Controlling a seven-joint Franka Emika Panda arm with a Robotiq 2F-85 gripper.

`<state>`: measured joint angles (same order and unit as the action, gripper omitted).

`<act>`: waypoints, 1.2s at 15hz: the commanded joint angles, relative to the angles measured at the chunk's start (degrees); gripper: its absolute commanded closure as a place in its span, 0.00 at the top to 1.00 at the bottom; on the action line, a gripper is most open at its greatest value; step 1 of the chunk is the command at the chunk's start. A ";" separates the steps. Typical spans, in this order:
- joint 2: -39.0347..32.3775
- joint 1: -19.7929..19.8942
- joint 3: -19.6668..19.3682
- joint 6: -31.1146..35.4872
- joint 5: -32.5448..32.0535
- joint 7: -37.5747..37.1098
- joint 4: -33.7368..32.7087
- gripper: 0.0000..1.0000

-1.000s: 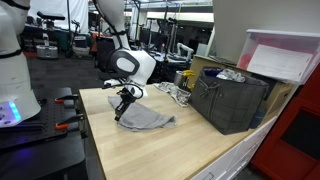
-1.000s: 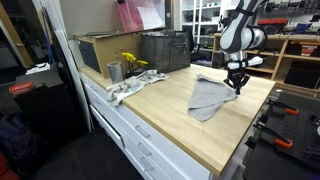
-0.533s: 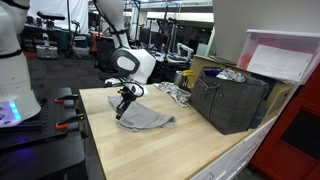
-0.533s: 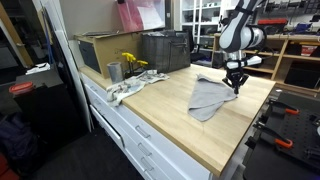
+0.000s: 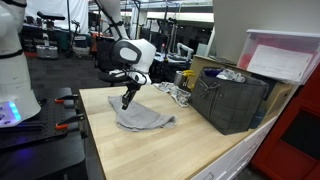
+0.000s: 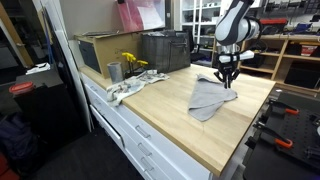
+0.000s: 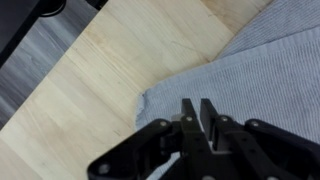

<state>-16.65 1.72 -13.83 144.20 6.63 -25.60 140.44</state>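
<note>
One grey cloth [image 5: 147, 121] lay rumpled on the wooden table [image 5: 160, 155]. The gripper [image 7: 197, 106] hung just above the cloth's corner, its fingers drawn nearly together, with nothing plainly caught between them. The step looked like a grasp at that corner. The next move would call for spreading the fingers and lowering squarely onto the hem, not beside it.

even indoor light, soft wrist blur

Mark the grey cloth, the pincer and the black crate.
grey cloth [image 5: 148, 120]: in an exterior view, middle of the fabric.
pincer [image 7: 197, 104]: wrist view, midway between its fingertips.
black crate [image 5: 228, 108]: in an exterior view, its near side wall.
</note>
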 commanded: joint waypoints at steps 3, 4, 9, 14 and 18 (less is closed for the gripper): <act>0.07 1.45 -2.68 -0.53 -4.58 -3.92 0.99 0.63; -0.30 2.03 -3.10 -0.47 -4.59 -3.54 1.02 0.70; -2.88 4.59 -2.70 -1.47 -1.91 -2.04 0.20 1.00; -5.58 5.41 -1.87 -1.48 1.17 -1.58 -0.27 0.74; -6.41 5.45 -1.87 -1.13 2.25 -1.38 -0.42 0.43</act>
<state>-22.99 6.23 -16.24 143.94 7.57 -27.61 140.69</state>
